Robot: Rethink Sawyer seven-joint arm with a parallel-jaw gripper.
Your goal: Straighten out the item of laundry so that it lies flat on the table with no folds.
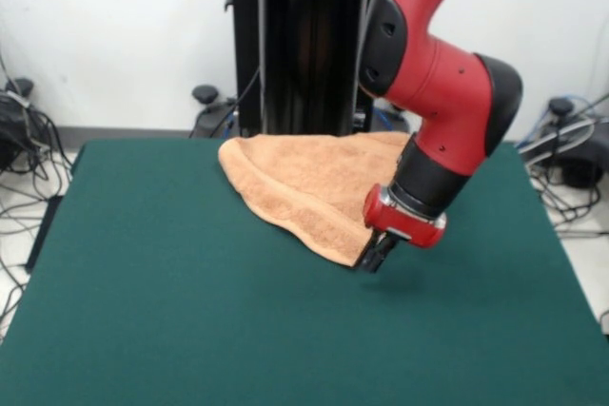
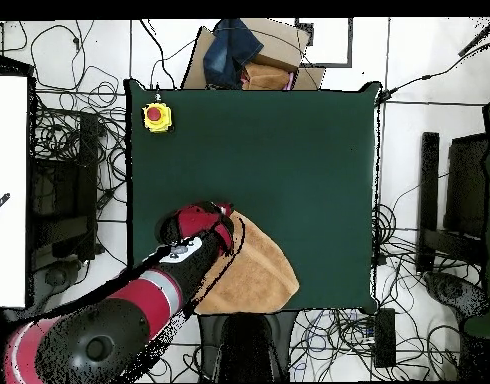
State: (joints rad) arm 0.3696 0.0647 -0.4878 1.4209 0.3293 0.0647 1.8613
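Towel bunched at the counter's robot-side edge

We see the orange-tan towel [image 1: 309, 183] folded into a rounded wedge on the green counter [image 1: 190, 292]; our claw [image 1: 374, 256] pinches its pointed corner.

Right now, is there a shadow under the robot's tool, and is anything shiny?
Front view: a soft dark shadow lies on the table just under the tool, beside the towel; the red arm shell shows pale highlights. Overhead view: light is even, with no clear shadow there, and the towel looks flatly lit.
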